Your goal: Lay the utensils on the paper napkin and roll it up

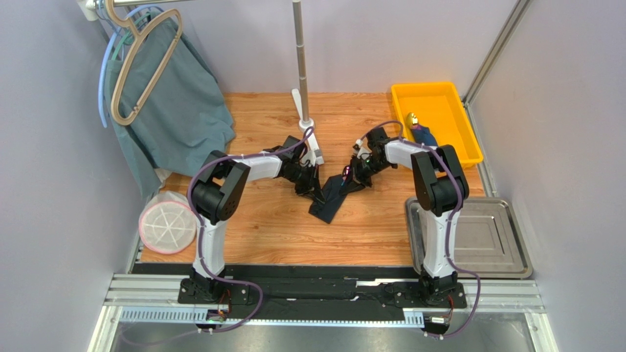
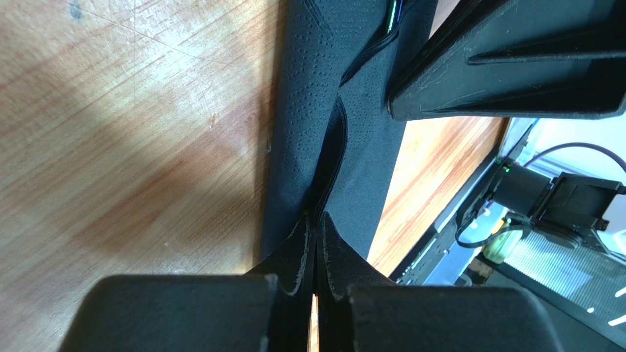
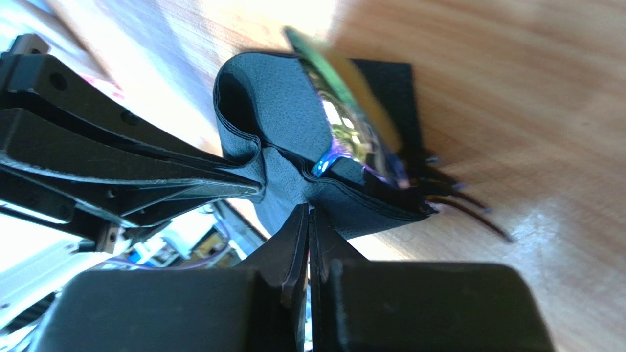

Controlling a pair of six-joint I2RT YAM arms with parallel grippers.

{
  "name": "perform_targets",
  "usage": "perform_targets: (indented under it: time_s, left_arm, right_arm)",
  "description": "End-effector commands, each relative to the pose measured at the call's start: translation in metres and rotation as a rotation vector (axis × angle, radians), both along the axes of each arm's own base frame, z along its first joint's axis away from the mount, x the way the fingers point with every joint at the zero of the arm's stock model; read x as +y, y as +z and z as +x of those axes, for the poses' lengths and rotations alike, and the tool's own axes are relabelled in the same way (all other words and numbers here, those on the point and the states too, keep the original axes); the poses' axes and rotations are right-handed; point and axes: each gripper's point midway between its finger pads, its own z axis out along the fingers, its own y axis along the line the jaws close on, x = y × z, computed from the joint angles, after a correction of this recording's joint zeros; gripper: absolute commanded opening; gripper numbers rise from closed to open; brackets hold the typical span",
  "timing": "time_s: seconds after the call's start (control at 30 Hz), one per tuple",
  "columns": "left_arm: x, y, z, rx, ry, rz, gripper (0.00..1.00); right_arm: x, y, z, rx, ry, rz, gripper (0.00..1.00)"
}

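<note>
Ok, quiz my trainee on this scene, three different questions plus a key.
1. True or false: the left end effector and right end effector are both shut on the paper napkin.
2. Where does the yellow bin sit? A far right corner, B near left corner, C table centre.
3. Fill in: the right wrist view shows shiny ____ wrapped in the napkin.
Key: 1 true; 2 A; 3 utensils.

Right wrist view: a shiny utensil [image 3: 351,128], blurred, lies partly hidden inside the folded paper napkin [image 3: 279,117]. Top view: the left pincer [image 1: 312,192] and right pincer [image 1: 353,178] are both at the napkin.
</note>
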Motion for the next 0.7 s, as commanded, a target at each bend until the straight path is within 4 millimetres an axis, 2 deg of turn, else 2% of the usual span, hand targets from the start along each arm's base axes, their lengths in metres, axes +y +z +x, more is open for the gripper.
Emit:
perform_targets:
  time_s: [0.0, 0.3, 0.67]
  left_arm:
    - [0.017, -0.022, -0.005, 0.018, 0.007, 0.100, 0.00]
    - [0.017, -0.022, -0.006, 0.019, 0.009, 0.096, 0.00]
    - [0.015, -0.023, -0.007, 0.026, 0.011, 0.088, 0.00]
  right_arm:
    - [0.006, 0.021, 0.011, -0.029, -0.054, 0.109, 0.03]
    - [0.009, 0.024, 0.013, -0.003, -0.152, 0.220, 0.01]
    - [0.006, 0.022, 0.021, -0.007, -0.185, 0.256, 0.00]
